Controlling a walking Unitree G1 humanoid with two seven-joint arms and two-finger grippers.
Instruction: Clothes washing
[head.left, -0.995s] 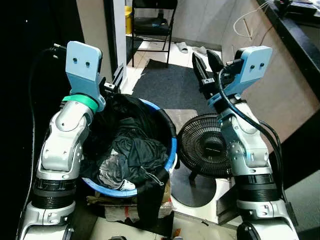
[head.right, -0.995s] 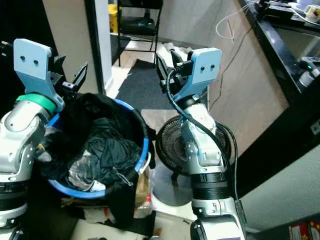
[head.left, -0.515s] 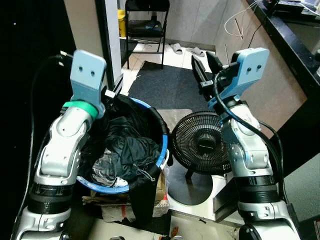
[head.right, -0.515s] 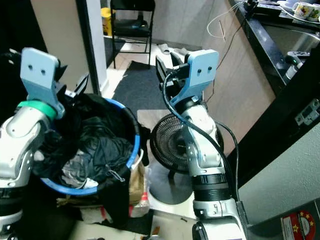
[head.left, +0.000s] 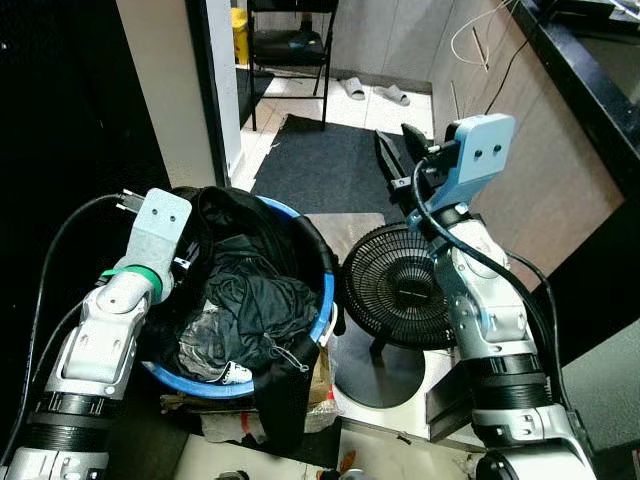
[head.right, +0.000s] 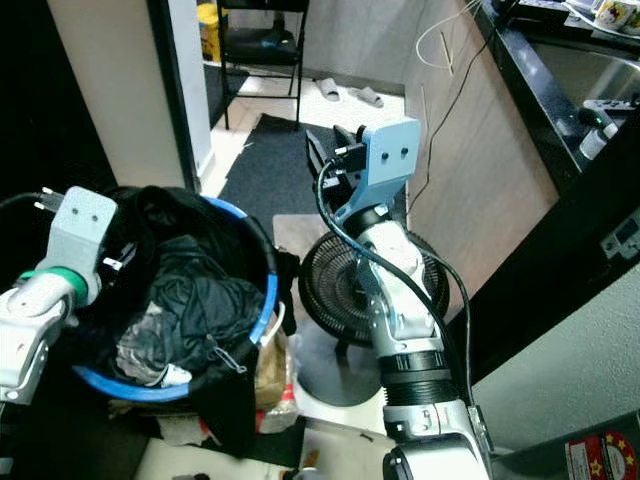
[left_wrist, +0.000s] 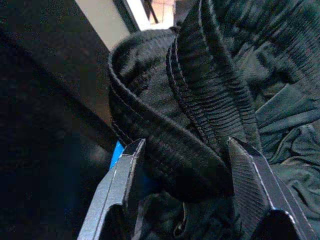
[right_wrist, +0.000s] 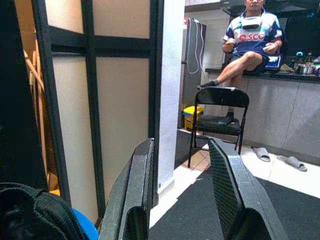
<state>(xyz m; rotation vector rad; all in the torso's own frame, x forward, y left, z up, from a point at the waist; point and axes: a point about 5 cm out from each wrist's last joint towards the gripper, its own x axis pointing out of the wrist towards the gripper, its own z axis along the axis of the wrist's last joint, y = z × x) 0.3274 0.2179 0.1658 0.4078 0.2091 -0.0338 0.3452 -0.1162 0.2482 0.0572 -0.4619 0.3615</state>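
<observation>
A round blue basket (head.left: 327, 300) heaped with dark clothes (head.left: 250, 300) stands on the floor at my left. My left arm (head.left: 125, 310) reaches down into the basket's left side. In the left wrist view my left gripper (left_wrist: 186, 145) is open, one finger on each side of a thick black ribbed waistband (left_wrist: 165, 150) lying over dark green cloth. My right gripper (head.left: 398, 165) is held up over the fan, apart from the basket. It is open with nothing between its fingers (right_wrist: 142, 185).
A black floor fan (head.left: 405, 290) stands right beside the basket on a dark grey base. Behind lie a dark mat (head.left: 330, 165), slippers (head.left: 375, 92) and a folding chair (head.left: 290, 40). A person (right_wrist: 250, 40) sits on a counter beyond. A dark counter (head.left: 590, 70) runs along the right.
My left arm has dropped from above the basket rim down into the clothes. The right gripper stays raised. The camera has shifted a little.
</observation>
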